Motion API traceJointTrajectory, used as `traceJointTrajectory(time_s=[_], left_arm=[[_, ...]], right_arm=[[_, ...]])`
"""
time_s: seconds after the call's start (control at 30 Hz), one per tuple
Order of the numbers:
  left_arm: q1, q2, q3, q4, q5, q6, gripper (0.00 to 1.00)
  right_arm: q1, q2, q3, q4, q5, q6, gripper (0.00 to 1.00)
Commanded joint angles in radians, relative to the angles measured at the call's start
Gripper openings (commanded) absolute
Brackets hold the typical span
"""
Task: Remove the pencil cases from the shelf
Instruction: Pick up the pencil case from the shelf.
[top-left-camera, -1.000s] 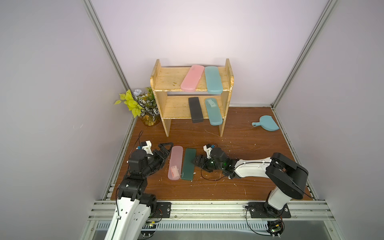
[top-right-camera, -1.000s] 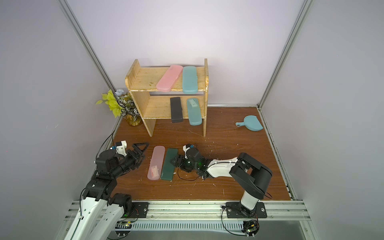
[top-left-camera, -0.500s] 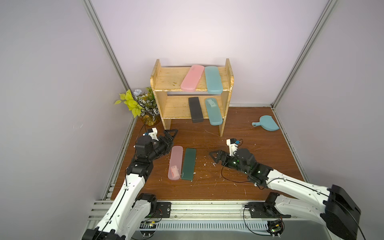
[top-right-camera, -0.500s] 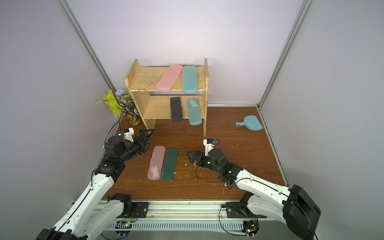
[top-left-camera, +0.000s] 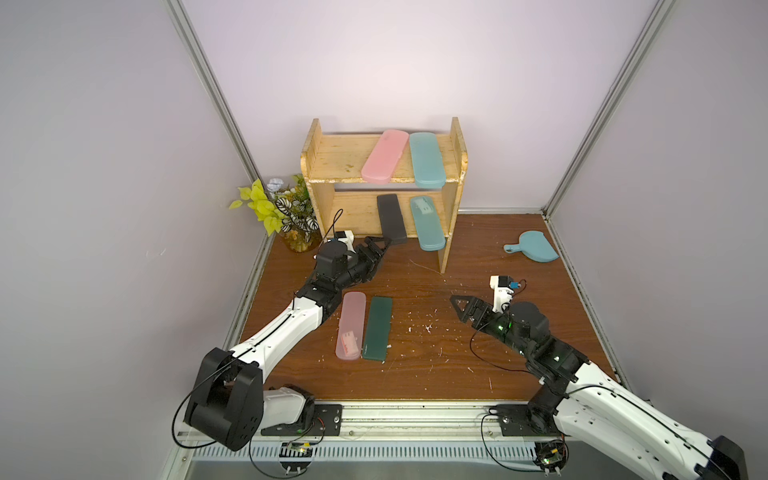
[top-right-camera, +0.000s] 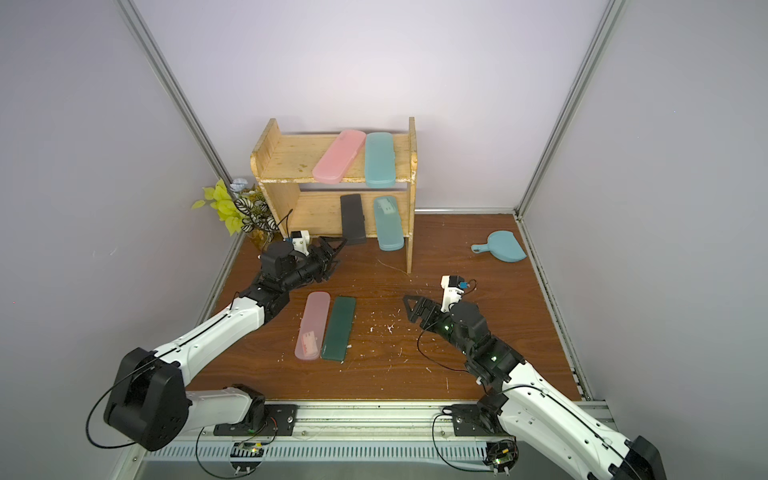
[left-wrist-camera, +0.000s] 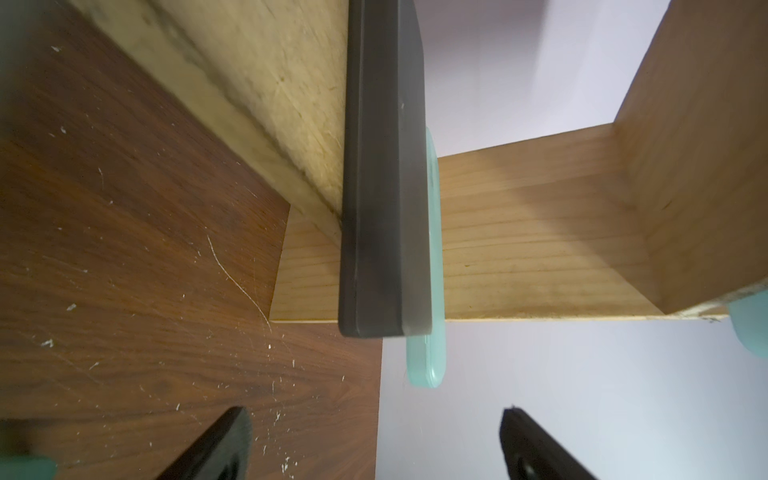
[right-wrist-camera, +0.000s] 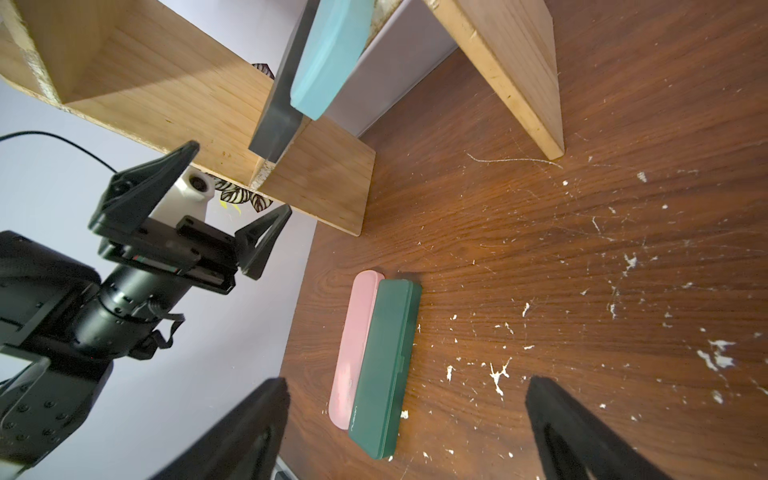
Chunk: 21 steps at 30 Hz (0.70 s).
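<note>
Black, matte and square-edged, one pencil case (top-left-camera: 391, 219) overhangs the front edge of the lower board of the shelf (top-left-camera: 345, 160) beside a teal case (top-left-camera: 426, 224), just ahead of the left gripper (top-left-camera: 381, 246), spread wide and empty, while the right gripper (top-left-camera: 457, 309) also gapes empty.

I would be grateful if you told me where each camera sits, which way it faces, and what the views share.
Top views: high above the front rail, looking down at the shelf, table, open left pincer and open right pincer.
Left wrist: behind the left pincer, facing the black case on the lower board; its fingers show.
Right wrist: behind the right pincer, facing the green case, shelf and left pincer; its fingers show.
Shared: both wrist views show the black case beside the lower teal case.
</note>
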Motion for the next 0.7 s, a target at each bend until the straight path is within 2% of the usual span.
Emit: traceJointTrajectory(time_s=[0.0, 0.27, 0.67], left_arm=[[-0.009, 0.032, 0.043, 0.08, -0.06, 0.007, 0.85], [-0.009, 0.145, 0.106, 0.142, -0.036, -0.005, 0.66], [-0.009, 0.18, 0.108, 0.186, -0.008, -0.018, 0.46]], right_arm=[[-0.004, 0.015, 0.063, -0.036, 0.004, -0.065, 0.95], [-0.007, 0.043, 0.097, -0.049, -0.001, -0.097, 0.94], [-0.021, 0.047, 0.092, -0.056, 0.0, -0.094, 0.93]])
